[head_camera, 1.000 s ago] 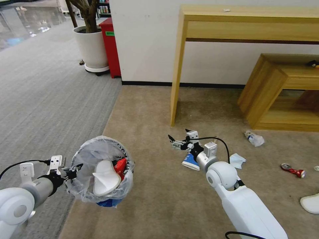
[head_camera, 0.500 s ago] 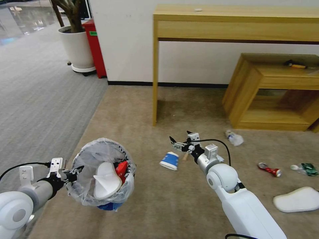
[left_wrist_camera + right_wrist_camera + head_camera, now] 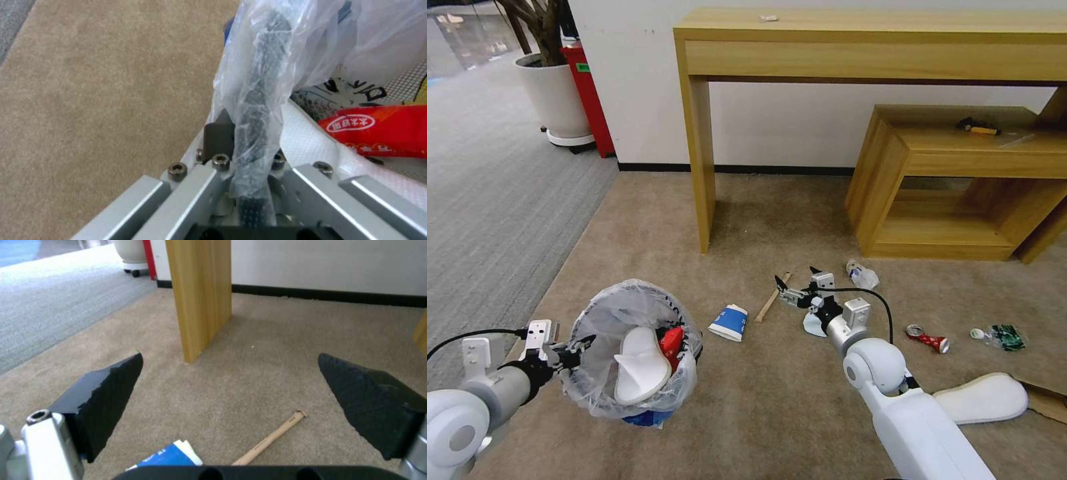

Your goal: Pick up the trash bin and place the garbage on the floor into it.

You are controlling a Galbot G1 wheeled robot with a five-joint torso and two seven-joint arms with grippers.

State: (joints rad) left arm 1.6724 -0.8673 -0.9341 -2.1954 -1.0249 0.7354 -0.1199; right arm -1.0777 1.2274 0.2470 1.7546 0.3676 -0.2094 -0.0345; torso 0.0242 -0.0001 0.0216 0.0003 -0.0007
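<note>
The trash bin, black with a clear bag, hangs above the floor at lower left. My left gripper is shut on the bin's rim. Inside lie a white insole and a red wrapper, the wrapper also close to the left wrist. My right gripper hovers open and holds nothing, its fingers spread wide. Garbage on the carpet: a blue cup, a stick, a crushed bottle, a red can, a green bottle, another insole. The stick and blue cup lie just below the right gripper.
A tall wooden table stands against the wall, with a low wooden shelf to its right. A white plant pot and a red box sit far left beside the grey carpet. Cardboard lies at the right edge.
The whole picture has slid left, so the camera has turned right. More litter has come into sight on the right. Both arms keep their poses, and the blue cup now lies left of the right gripper.
</note>
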